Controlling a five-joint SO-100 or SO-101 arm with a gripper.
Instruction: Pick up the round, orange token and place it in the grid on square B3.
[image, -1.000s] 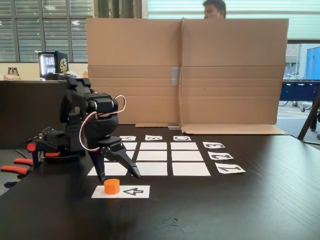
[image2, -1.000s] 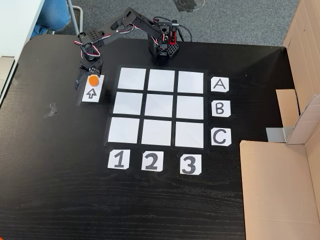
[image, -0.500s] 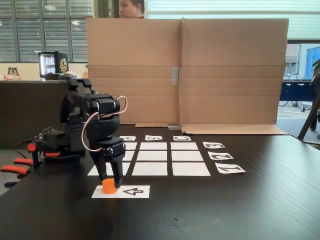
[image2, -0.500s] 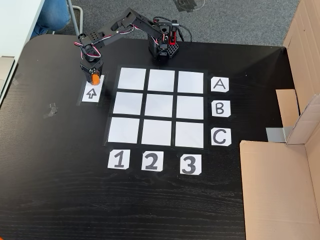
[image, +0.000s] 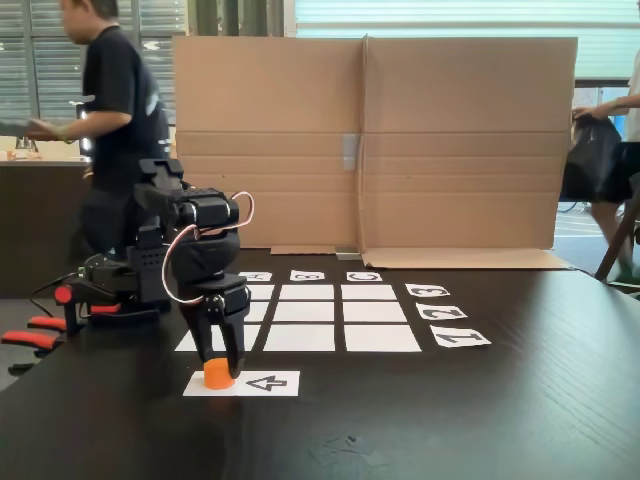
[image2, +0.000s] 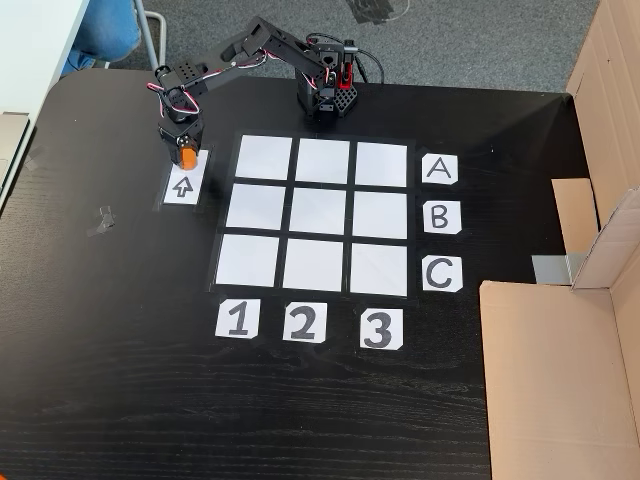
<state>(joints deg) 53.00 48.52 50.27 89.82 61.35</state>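
Black table, dark wood grain, carrying all items below.

Arm: black, its base at the table's far edge in the top-down fixed view, reaching toward the left of that picture. A looped wire runs along the wrist.

Gripper: pointing straight down, its fingers drawn in close on either side of the token and pinching it.

Token: small, orange, sitting on the white strip at the end away from the printed black arrow. Whether it rests on the paper or is just clear of it cannot be told.

Grid: nine white squares in three rows of three, just beside the strip, all bare. Letter cards A, B, C line its right side in the top-down view; number cards 1, 2, 3 line its near side.

Square B3: middle row, column above the 3 card, well apart from the token.

Cardboard screen: upright along the table's far side in the low fixed view, its folded flaps at the right of the top-down view.

Persons: one behind the arm at left, another at the right edge, both beyond the table.
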